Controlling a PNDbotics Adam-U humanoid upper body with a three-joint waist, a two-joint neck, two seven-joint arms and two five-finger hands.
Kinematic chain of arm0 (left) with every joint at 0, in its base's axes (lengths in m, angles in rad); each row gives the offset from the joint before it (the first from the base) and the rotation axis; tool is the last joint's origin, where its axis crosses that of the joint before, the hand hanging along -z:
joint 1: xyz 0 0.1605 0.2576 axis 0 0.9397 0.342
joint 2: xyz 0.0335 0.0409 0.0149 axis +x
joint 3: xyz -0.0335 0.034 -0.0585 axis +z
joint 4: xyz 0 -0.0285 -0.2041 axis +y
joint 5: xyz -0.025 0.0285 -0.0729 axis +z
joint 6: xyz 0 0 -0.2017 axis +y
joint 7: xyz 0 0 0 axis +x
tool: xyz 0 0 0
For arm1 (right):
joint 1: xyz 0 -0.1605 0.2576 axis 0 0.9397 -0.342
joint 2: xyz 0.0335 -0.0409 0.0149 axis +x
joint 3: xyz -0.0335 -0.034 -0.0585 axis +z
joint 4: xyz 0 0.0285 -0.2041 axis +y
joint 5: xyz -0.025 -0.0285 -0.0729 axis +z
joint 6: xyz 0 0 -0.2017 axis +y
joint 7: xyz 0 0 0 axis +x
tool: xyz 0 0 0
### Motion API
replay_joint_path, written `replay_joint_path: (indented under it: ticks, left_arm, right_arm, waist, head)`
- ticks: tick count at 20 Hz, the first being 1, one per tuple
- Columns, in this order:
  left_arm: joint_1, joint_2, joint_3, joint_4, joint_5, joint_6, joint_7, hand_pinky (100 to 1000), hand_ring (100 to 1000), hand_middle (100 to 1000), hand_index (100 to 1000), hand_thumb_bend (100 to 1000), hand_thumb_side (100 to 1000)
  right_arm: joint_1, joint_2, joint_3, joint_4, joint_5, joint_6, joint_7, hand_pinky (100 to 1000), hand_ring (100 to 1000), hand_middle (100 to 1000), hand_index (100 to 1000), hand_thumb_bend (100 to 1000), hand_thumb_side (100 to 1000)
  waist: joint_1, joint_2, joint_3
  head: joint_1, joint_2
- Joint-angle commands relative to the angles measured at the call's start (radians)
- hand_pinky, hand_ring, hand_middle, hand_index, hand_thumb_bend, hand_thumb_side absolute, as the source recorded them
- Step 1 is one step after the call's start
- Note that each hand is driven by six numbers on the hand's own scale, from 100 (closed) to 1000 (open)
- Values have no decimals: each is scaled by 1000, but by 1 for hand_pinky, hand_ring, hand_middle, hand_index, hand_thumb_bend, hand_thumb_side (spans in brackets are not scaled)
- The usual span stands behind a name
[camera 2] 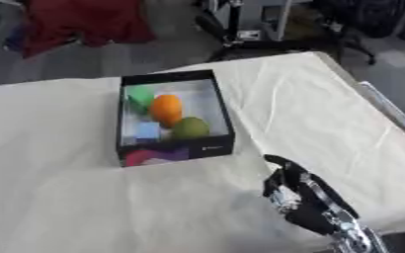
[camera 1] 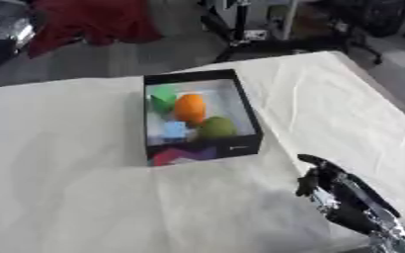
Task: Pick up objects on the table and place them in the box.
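The robot's right hand (camera 1: 340, 195) shows, at about 5 o'clock in both views. Its fingers (camera 2: 279, 179) are black and slender, with silver metal glinting at the knuckles. The wrist at the lower edge is bright silver, a dark casing above it.

Black box (camera 1: 244, 144) on cloth-covered table (camera 1: 76, 197), near centre, holding orange ball (camera 1: 189, 108), green ball (camera 1: 216, 127), green block (camera 1: 162, 98) and pale blue cube (camera 1: 174, 130). Coloured print on front wall of box. Right hand (camera 1: 336, 190) at lower right, above cloth, well apart from box, empty, fingers loosely bent. Red fabric (camera 1: 89, 21) on floor beyond table.
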Motion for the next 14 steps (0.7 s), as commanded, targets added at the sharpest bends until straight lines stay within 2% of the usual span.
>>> replay_joint_path:
  ticks: [1,4,7,10,14]
  left_arm:
    - [74,-78,3,15,238,-102,246,617,705,706,829,1000,744]
    - [141,-139,-35,83,387,-237,379,604,692,694,819,1000,726]
    - [166,-175,-73,150,468,-334,437,599,686,690,814,994,718]
    - [170,-186,-101,197,505,-387,448,598,686,691,815,985,716]
    - [173,-189,-114,229,527,-415,446,596,681,684,812,979,714]
  right_arm:
    - [-4,-2,-7,-13,3,-2,-7,835,556,482,924,100,470]
    - [-6,1,-5,-14,1,-3,-5,835,556,483,925,100,470]
    - [-10,2,-5,-17,-2,-6,-8,834,555,483,924,100,470]
    - [-14,2,-3,-20,-9,-8,-10,834,555,482,924,100,470]
    - [-18,1,-4,-24,-18,-10,-18,833,553,481,923,100,470]
  waist:
    - [-5,-6,5]
    - [-9,-3,11]
    - [-14,-1,11]
    - [-16,-3,10]
    - [-18,-3,10]
  head:
    - [36,-2]
    - [71,-2]
    - [87,-2]
    - [97,-2]
    - [98,-2]
